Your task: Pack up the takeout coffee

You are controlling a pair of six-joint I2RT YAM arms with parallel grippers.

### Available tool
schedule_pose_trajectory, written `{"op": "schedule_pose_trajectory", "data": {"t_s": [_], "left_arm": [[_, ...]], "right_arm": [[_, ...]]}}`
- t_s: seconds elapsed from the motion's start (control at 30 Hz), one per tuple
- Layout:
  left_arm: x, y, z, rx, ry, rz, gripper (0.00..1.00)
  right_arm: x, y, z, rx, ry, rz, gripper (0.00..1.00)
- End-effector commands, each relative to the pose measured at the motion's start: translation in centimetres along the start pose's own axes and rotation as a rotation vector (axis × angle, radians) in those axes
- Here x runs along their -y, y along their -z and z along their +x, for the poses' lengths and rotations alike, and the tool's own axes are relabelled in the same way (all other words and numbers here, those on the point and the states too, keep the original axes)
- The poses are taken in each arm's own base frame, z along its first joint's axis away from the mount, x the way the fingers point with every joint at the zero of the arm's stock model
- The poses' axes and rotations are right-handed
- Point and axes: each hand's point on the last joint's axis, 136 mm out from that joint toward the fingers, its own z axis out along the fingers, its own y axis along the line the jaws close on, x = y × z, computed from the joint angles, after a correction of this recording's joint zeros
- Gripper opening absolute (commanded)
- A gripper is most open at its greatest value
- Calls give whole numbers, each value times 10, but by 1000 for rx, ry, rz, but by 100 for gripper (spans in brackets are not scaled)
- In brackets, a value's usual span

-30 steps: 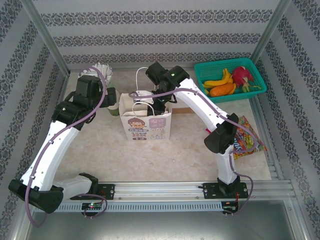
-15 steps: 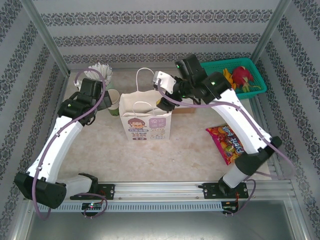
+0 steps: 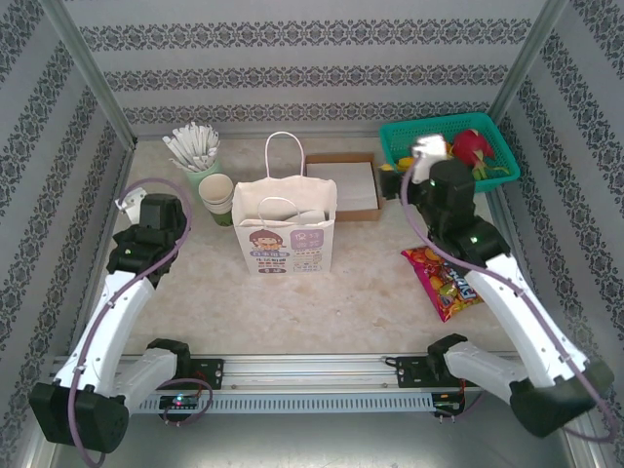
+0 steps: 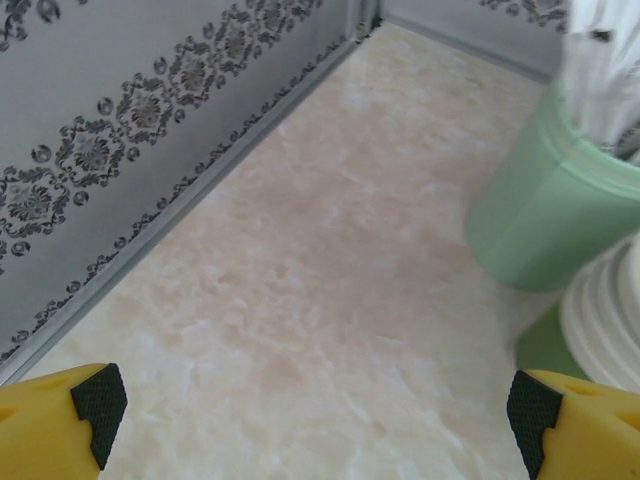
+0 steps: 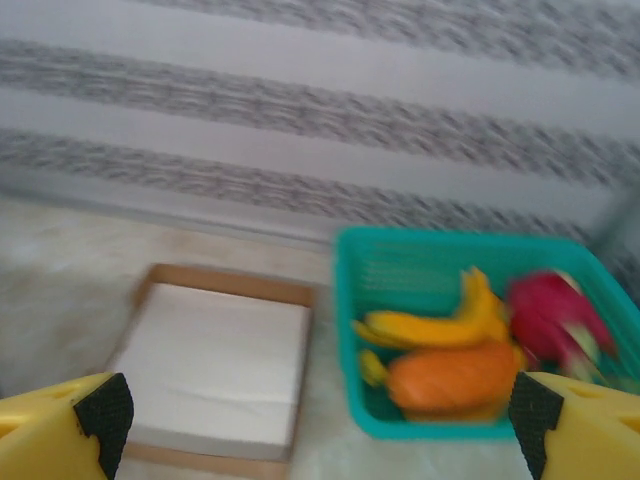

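The takeout coffee is in the bag, its pale top partly showing. The white paper bag (image 3: pixel 285 239) stands upright and open-topped in the middle of the table, its handles raised. My left gripper (image 3: pixel 130 205) hangs over bare table left of the bag. In the left wrist view the left gripper (image 4: pixel 315 420) is open, with only tabletop between its yellow fingers (image 4: pixel 60 425). My right gripper (image 3: pixel 425 156) is right of the bag, by the teal basket. In the right wrist view the right gripper (image 5: pixel 315 420) is open and holds nothing.
A pale green cup of white sticks (image 3: pixel 200 166) and stacked cream cups (image 3: pixel 218 195) stand left of the bag. A brown box of napkins (image 3: pixel 343 185) lies behind it. The teal fruit basket (image 3: pixel 429 124) sits back right, with a candy packet (image 3: pixel 444 278) in front of it.
The right arm has pulled away from the bag's mouth to the right, toward the basket, and its jaws have opened. The left arm has drawn back left and nearer, away from the cups.
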Motion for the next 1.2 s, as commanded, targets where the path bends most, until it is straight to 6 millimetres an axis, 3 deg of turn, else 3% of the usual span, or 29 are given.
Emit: {"op": "schedule_pose_trajectory", "data": {"t_s": [0.0, 0.07, 0.13, 0.23, 0.47, 0.63, 0.77, 0.9, 1.0, 1.03, 1.17], "left_arm": [[-12, -19, 0, 102, 19, -82, 100], [-24, -33, 11, 110, 13, -160, 100], [-30, -47, 21, 106, 4, -199, 100], [-23, -69, 34, 92, 1, -143, 100], [13, -119, 61, 39, -51, 127, 100], [58, -135, 67, 1, -149, 319, 100], [86, -128, 52, 123, -145, 476, 100], [112, -120, 69, 141, -266, 556, 100], [123, -114, 87, 228, -329, 602, 100], [126, -110, 84, 256, -333, 611, 100], [109, -125, 80, 203, -293, 459, 100]], "right_arm": [[60, -7, 36, 20, -259, 229, 98], [82, -13, 73, -25, -285, 295, 98], [92, -19, 107, -60, -301, 295, 98], [102, -27, 147, -126, -326, 305, 98], [79, -63, 212, -254, -296, 138, 98], [75, -75, 224, -275, -286, 114, 98], [79, -78, 217, -249, -265, 130, 98], [83, -80, 215, -240, -236, 146, 98], [89, -81, 215, -200, -226, 181, 98], [91, -82, 216, -184, -227, 192, 98], [94, -93, 218, -164, -230, 207, 98]]}}
